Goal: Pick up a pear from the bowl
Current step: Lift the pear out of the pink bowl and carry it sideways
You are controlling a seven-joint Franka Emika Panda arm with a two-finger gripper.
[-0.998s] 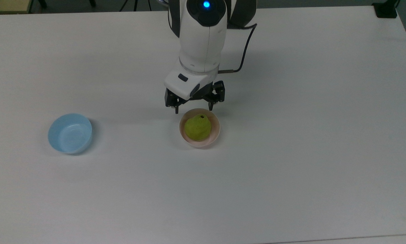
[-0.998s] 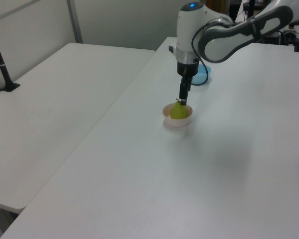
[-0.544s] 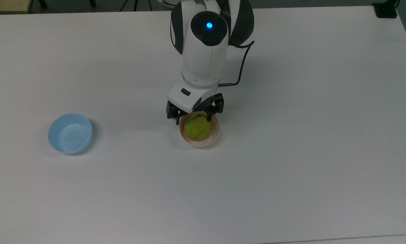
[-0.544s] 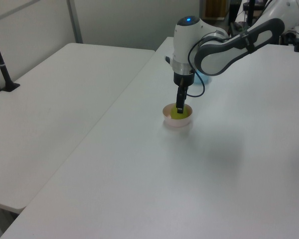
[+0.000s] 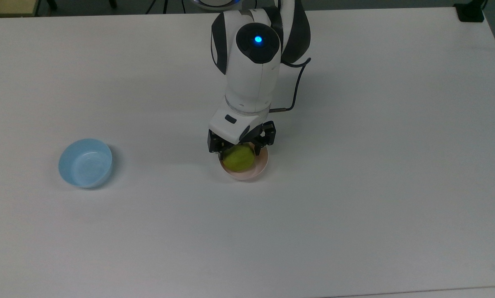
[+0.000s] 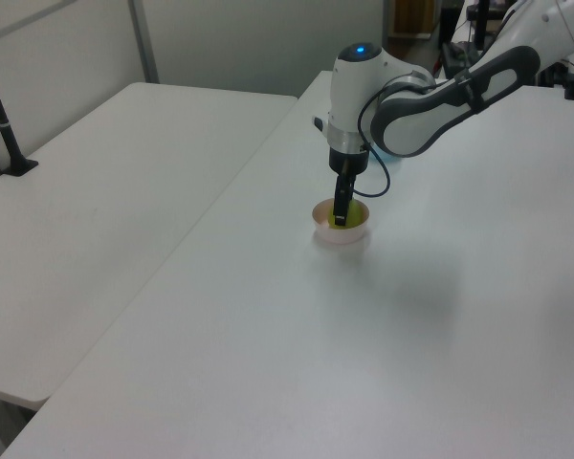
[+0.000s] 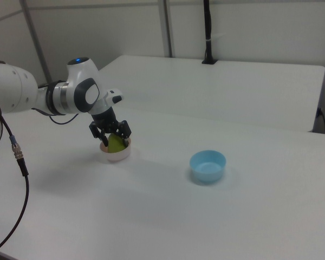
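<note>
fingers (image 5: 239,150) lowered, open astride pear (image 5: 239,159) | pink bowl (image 5: 260,169) | blue bowl (image 5: 85,163) apart

Even, diffuse overhead light; bright in all 3 views. The white table (image 5: 355,207) shows mild glare and a faint bluish cast. Soft shadows lie beside the blue bowl (image 5: 85,163) and under the arm (image 5: 251,74). Slight overall softness; no marked edge distortion.

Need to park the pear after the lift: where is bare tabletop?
Bare table stretches between the pink bowl and the blue bowl, and across the top view's right and bottom. Crowded: the claw straddles the pear in the pink bowl.
</note>
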